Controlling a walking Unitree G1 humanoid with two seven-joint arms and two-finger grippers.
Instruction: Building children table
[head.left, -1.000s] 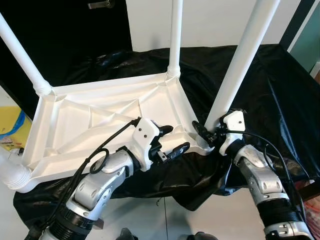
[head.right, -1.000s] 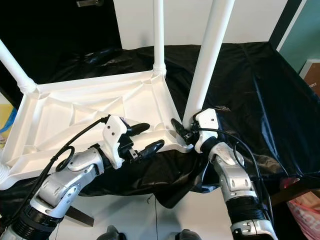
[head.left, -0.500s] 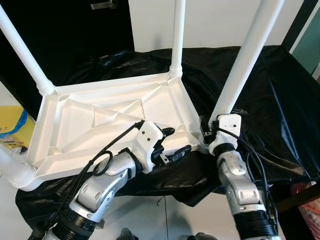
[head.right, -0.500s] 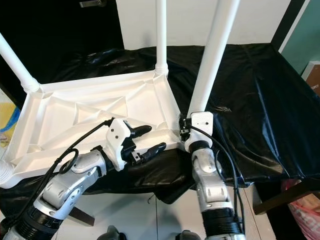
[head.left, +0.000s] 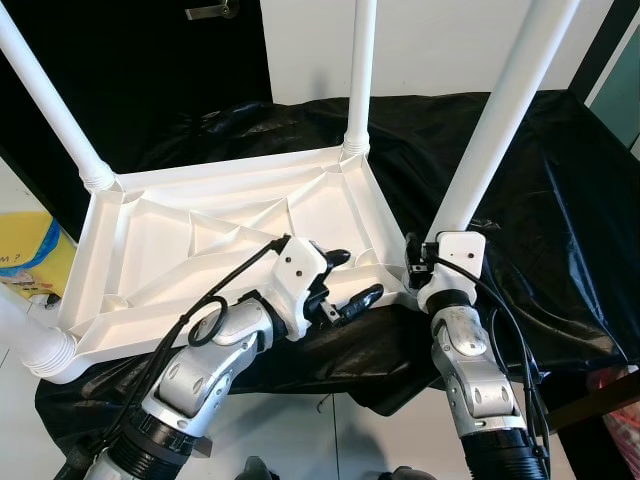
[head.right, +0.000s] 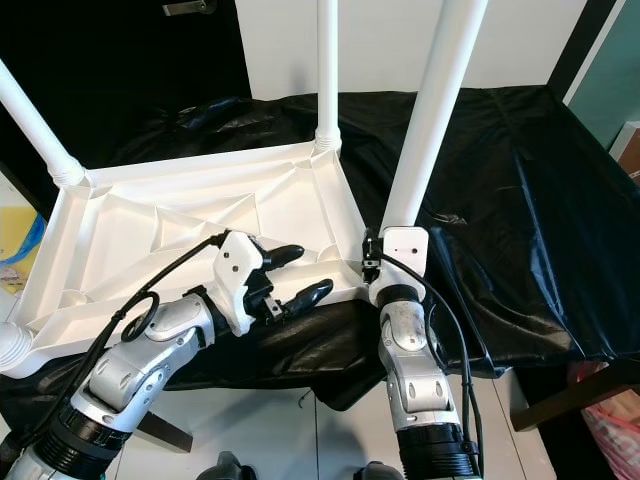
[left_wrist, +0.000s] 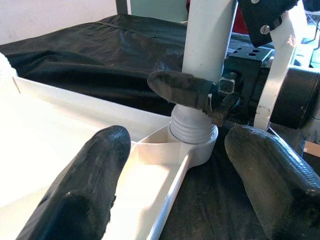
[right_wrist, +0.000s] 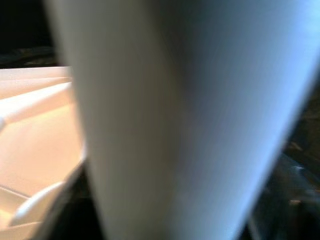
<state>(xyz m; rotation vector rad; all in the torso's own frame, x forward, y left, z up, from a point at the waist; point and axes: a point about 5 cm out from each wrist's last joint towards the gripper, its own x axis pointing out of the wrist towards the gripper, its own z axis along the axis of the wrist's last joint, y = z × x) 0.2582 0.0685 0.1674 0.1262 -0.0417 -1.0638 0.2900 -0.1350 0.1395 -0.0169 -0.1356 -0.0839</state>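
**Both grippers at the near-right leg corner of the upturned table**

Right gripper (head.left: 414, 262) sits right at the base of the near-right leg (head.left: 497, 128), one black finger (left_wrist: 186, 90) pressed against the leg just above its threaded collar; cannot tell if its jaws are closed round the leg or just touching. In the right wrist view the leg is a blurred white column very close up.

Left gripper (head.left: 345, 280) jaws spread wide, empty, straddling the near rim of the white table top (head.left: 180, 250) just beside that same leg corner; one finger over the ribbed underside, the other outside the rim over the cloth.

Table top lies upside down, ribs up, four white legs standing up from its corners: far-right leg (head.left: 357, 75), far-left leg (head.left: 50, 105), near-left leg (head.left: 25, 335).

Under the table top: black plastic sheet (head.left: 560, 220), crumpled, hanging over the near edge. Beyond the table top: white wall (head.left: 420, 40), dark door with handle (head.left: 210, 10). Yellow item (head.left: 35, 265) beside the near-left leg. Pale floor (head.left: 330, 430) below.
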